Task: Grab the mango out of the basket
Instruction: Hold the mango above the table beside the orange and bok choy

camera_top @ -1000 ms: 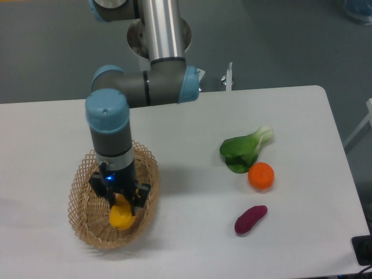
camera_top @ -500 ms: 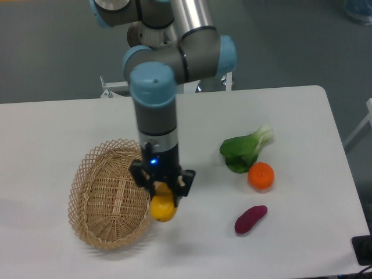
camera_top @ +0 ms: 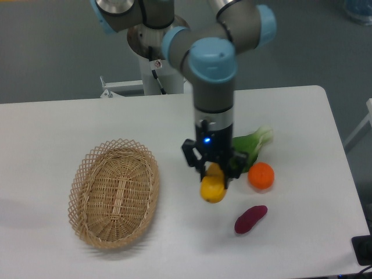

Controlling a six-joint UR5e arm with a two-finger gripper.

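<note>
A white desk (camera_top: 87, 122) stands before a grey floor. The pincer (camera_top: 214, 174) is clenched on the mango (camera_top: 213, 187), which hangs from it above the desk, out of the basket (camera_top: 114, 200) lying well to its left. Just right of the pincer sit the leafy green (camera_top: 247, 148) and the orange (camera_top: 261, 175), with the sweet potato (camera_top: 250, 219) below right. The pickup looks done.
</note>
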